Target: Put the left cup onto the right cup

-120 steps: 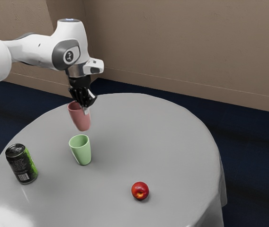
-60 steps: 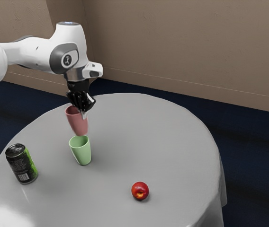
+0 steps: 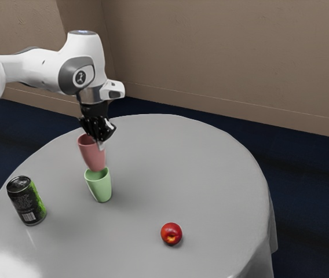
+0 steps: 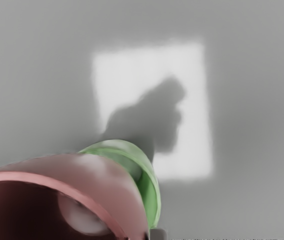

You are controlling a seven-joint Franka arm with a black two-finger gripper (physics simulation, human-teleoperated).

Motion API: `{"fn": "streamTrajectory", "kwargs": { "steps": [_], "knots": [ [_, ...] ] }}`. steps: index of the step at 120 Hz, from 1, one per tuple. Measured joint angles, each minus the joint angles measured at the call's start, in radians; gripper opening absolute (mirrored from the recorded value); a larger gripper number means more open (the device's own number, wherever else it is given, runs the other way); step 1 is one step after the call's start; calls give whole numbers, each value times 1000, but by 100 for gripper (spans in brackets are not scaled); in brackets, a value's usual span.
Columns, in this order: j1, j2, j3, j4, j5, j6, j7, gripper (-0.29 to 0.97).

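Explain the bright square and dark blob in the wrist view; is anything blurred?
Wrist view: a bright light patch on the grey round table, crossed by a dark shadow, likely the tool's; the pink plastic cup is blurred, the green plastic cup less so. Exterior view: soft, even light, faint shadows.

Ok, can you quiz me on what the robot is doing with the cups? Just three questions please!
1. True or false: the black two-finger gripper grips the rim of the pink plastic cup.
2. What stands just under the pink plastic cup? A) a green plastic cup B) a blue bowl C) a yellow banana
3. Fill in the gap: on the round grey table, the red apple lies toward the exterior view's ___ of the black-and-green drinks can.

Key: 1 true. 2 A. 3 right.
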Motion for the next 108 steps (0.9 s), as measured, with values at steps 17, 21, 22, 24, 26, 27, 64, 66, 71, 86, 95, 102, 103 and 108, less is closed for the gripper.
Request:
{"fn": "streamTrajectory", "kwargs": {
  "steps": [17,21,22,24,26,27,64,66,71,86,95,102,103,108],
  "knots": [
    [-5,-2,0,-8,0,0,-13,-11],
    [-7,-2,0,-9,0,0,-16,-11],
    [-7,-2,0,-10,0,0,-17,-11],
    [-8,-3,0,-11,0,0,-18,-11],
    [-8,-3,0,-11,0,0,-20,-11],
    [-9,-3,0,-12,0,0,-21,-11],
    [-10,-13,0,-33,2,1,-47,-11],
    [-10,-14,0,-34,2,1,-48,-11],
    [-10,-15,0,-36,2,2,-51,-11],
    [-10,-16,0,-38,3,5,-59,-11],
    [-10,-15,0,-38,4,6,-63,-11],
    [-10,-14,0,-38,5,7,-66,-11],
    [-10,-14,0,-38,5,7,-67,-11],
    [-10,-12,0,-38,6,9,-69,-11]
  ]
}}
